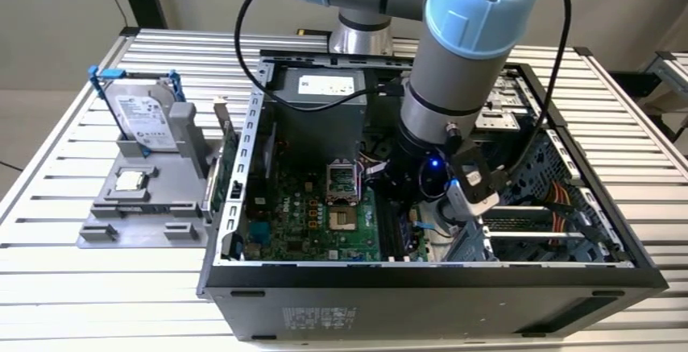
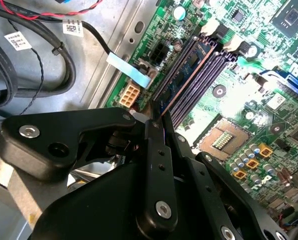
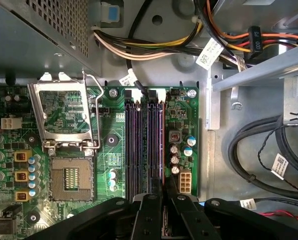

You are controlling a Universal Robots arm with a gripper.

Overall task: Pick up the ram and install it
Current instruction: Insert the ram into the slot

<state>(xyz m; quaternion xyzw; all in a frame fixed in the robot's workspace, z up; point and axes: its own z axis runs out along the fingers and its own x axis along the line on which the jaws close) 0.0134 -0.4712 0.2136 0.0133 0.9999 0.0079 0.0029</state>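
Fingers of the gripper (image 2: 156, 120) are drawn close together and pinch the near end of the ram (image 2: 184, 75); the jaws stand almost parallel with the thin board edge caught between their tips, as seen in the second wrist view. The ram is a narrow bluish stick with dark chips, standing on edge in one of the memory slots (image 3: 144, 147) of the motherboard (image 3: 106, 155).

Position: the ram's long axis runs straight away from the fingertips, along the slot bank, toward the white latch clips (image 2: 216, 27) at the far end. It sits in the slot nearest the case wall side of the bank, next to the small white connector (image 2: 130, 94). The purple-black slots beside it are vacant.

In the first wrist view the gripper (image 3: 163, 192) comes in over the near end of the slots, its closing direction across the board's thickness and its line matching the slot direction. The open processor socket (image 3: 71, 177) with its raised metal frame (image 3: 64, 117) lies beside the slot bank, apart from the fingers.

In the exterior view the arm (image 1: 457, 70) reaches down into the open computer case (image 1: 430, 279), wrist low over the motherboard. The hard drive (image 1: 140, 114) and the processor chip (image 1: 130, 180) rest on the grey fixture (image 1: 129, 227) outside the case, toward the exterior view's left.

Judgement: the ram looks aligned with its slot; whether it is fully seated cannot be told, as the latches are too small to read.
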